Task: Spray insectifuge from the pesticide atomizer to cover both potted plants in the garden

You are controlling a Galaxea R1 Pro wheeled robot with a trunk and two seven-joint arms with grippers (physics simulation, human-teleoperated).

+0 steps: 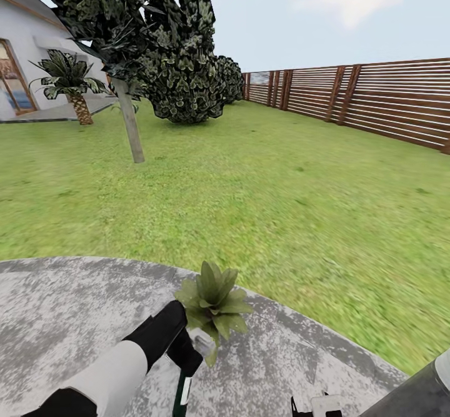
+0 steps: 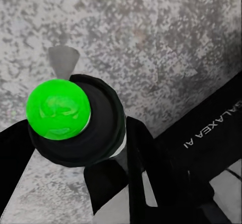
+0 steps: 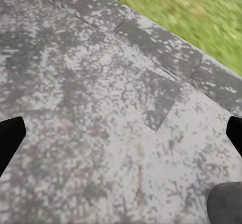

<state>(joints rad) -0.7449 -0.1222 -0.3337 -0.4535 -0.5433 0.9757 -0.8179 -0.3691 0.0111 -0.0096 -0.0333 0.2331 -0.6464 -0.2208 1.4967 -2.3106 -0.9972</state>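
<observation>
Your left gripper [image 1: 187, 357] is closed on the pesticide atomizer [image 1: 182, 395], holding it near its black top with the green knob, with the bottle hanging below the fingers. It looks light, stiff and smooth, so keep the grip firm. One potted plant [image 1: 214, 304] stands just beyond the gripper; its pot is hidden. Your right gripper [image 3: 121, 133] is open and empty above the patio [image 3: 101, 108].

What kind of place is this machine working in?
Most likely a back garden: a wide lawn shut in by a slatted wooden fence, with a round stone patio and a house behind the trees.
</observation>
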